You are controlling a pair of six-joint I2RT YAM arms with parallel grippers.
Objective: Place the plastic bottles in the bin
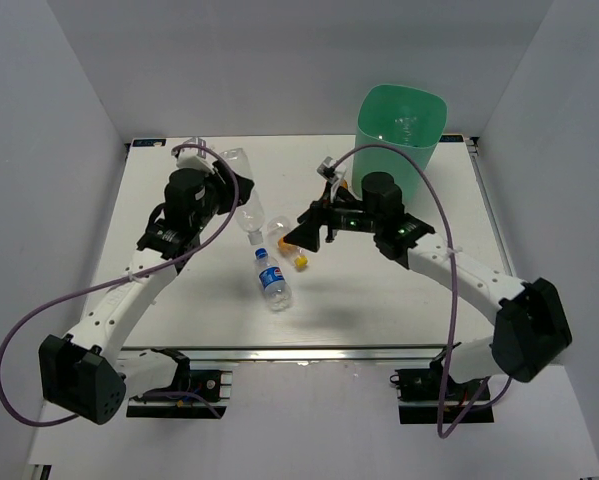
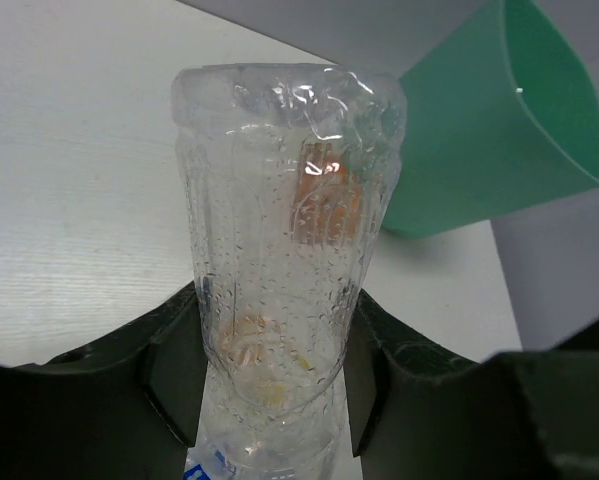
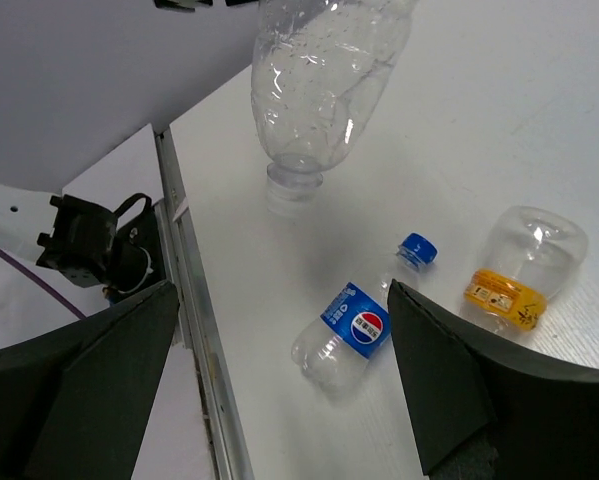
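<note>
My left gripper (image 1: 235,196) is shut on a plain clear bottle (image 1: 245,196) and holds it above the table, neck pointing toward me. In the left wrist view the bottle (image 2: 284,220) stands between the fingers (image 2: 169,370), with the mint-green bin (image 2: 499,130) beyond it. The bin (image 1: 401,128) stands at the far right. My right gripper (image 1: 312,232) is open and empty above the table. Its view (image 3: 279,390) shows a blue-label bottle (image 3: 351,328) lying below, an orange-label bottle (image 3: 519,268) to the right, and the held bottle (image 3: 319,80) above.
The blue-label bottle (image 1: 273,281) and the yellow-capped orange-label bottle (image 1: 289,247) lie mid-table. Grey walls enclose the table.
</note>
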